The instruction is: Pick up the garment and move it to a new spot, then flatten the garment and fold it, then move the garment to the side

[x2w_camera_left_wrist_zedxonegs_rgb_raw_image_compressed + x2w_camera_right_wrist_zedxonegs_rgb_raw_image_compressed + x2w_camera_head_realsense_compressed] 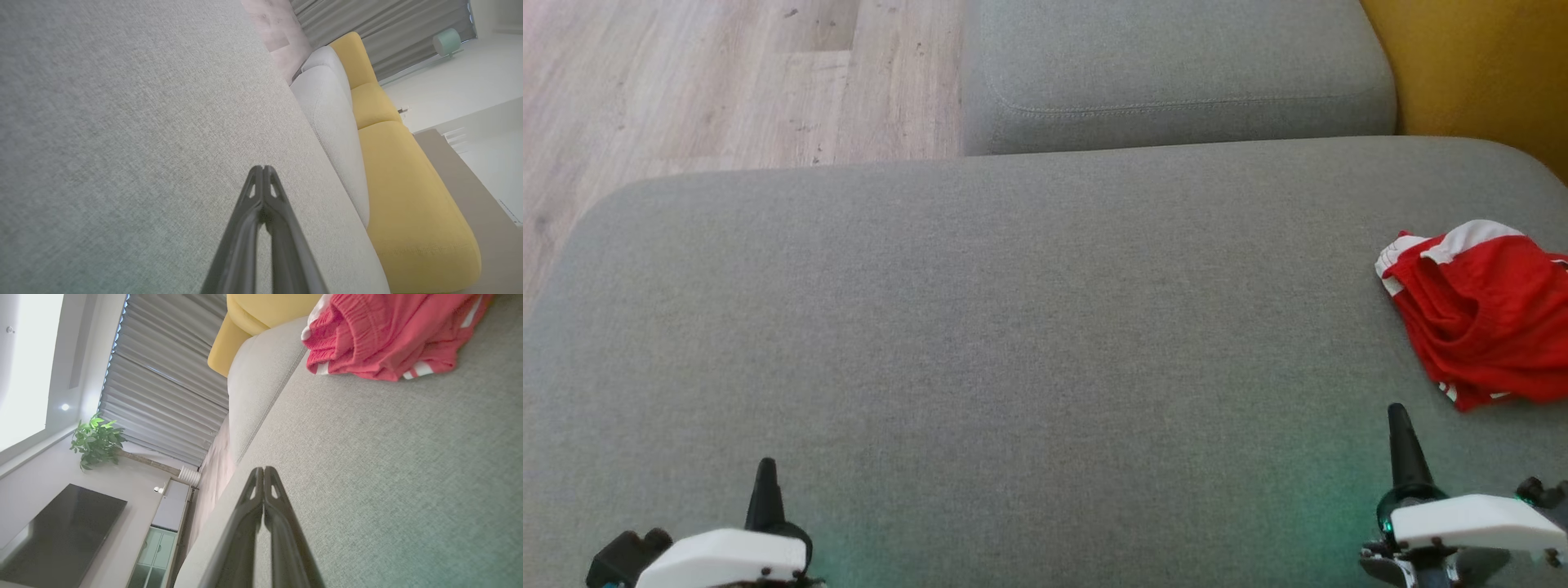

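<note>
Head view: red garment [1482, 314] lies crumpled at the frame's right edge on the grey cushion [1013, 327]; left gripper [765, 478] lower left, right gripper [1398, 433] lower right
Left wrist view: fingers [253, 192] pressed together, empty
Right wrist view: fingers closed, empty; garment upper right; likely light, limp, slippery; pinch the bunched waistband [339, 335]

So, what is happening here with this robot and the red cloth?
Nothing is being handled right now. The red and white garment lies crumpled at the right side of the grey sofa seat. The right gripper, shut and empty, is near the garment but apart from it. The left gripper, also shut and empty, is over the seat's left side.
</note>
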### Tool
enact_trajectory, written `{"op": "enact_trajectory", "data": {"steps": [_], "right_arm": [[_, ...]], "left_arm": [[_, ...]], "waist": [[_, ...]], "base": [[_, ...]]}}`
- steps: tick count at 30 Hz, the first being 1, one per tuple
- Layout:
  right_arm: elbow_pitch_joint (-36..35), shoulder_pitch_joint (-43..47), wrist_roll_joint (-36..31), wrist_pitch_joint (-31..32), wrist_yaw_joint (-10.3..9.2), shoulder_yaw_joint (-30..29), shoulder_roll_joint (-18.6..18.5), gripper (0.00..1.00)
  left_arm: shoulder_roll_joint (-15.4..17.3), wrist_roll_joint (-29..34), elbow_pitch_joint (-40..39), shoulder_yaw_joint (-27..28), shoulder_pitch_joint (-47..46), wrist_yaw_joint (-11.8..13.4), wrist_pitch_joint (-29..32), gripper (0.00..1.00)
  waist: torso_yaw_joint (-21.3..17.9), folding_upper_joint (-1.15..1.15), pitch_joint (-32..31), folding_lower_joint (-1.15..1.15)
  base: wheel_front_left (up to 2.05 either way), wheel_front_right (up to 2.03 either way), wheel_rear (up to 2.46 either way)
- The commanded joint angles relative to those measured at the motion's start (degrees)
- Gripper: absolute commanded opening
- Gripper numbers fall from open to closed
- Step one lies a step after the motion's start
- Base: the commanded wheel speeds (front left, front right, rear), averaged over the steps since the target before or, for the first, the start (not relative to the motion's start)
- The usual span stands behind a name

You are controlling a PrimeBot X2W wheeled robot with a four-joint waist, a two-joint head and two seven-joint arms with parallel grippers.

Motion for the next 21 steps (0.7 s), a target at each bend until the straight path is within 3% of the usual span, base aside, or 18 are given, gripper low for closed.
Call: {"op": "enact_trajectory", "data": {"steps": [1,21], "right_arm": [[-1.7,-3.8,1.7,0.2,0.25,0.2,-1.3,0.0],[-1.4,-6.4,14.2,2.3,0.31,-1.3,-1.4,0.0]], "left_arm": [[0.0,-1.1,-1.5,2.4,-3.8,-0.7,0.3,0.0],[-2.2,-9.3,-1.4,7.7,-5.7,-4.3,3.3,0.0]], "waist": [[0.0,0.0,0.1,0.0],[-0.4,0.0,1.0,0.0]], "base": [[0.0,0.0,0.0],[0.0,0.0,0.0]]}}
